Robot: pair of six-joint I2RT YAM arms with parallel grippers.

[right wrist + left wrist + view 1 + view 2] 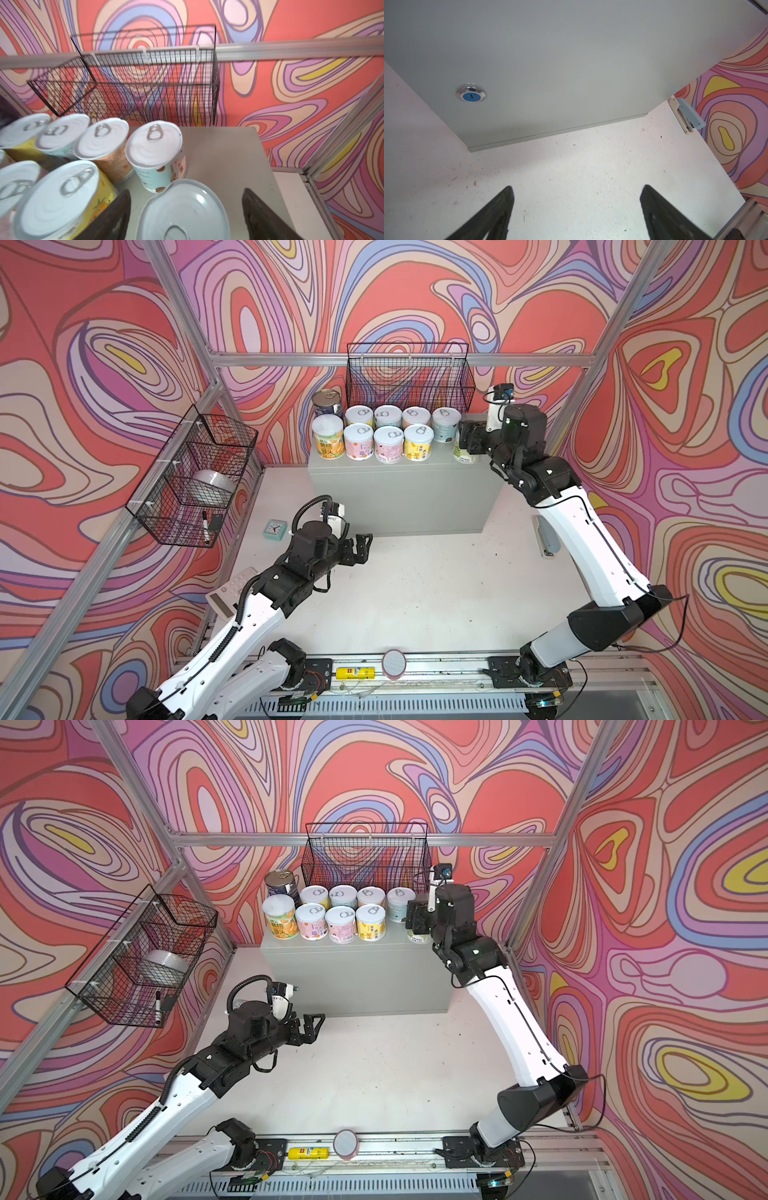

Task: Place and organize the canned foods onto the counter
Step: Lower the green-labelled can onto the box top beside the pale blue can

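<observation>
Ten tins (pixel 388 443) stand upright on the grey table (pixel 405 493), at the far side of the white work surface (pixel 415 593). Eight are short with white pull-tab lids. Two are taller, at the left end: a yellow-orange tin (pixel 328 442) with a dark blue tin (pixel 327 403) behind it. Four short ones make the far row and three the near row. The last tin (pixel 187 209) stands alone at the right end, largely hidden by the arm in both top views.

The right end effector (pixel 186 190) is spread around it, both fingers (pixel 116 216) clear of its sides. The left end effector (pixel 577 187) hangs with its jaws wide apart, holding nothing, over the work surface near the table's front and its lock (pixel 471 95).

Two black wire baskets hang on the frame: the far basket (pixel 409 377) just behind the far row, the left basket (pixel 195 477) holding a shiny roll (pixel 214 485) and a marker (pixel 205 526). Around lie one clock (pixel 275 529), one calculator (pixel 228 597), one stapler (pixel 546 539), one yellow tube (pixel 355 673) and one pink-rimmed disc (pixel 394 663).
</observation>
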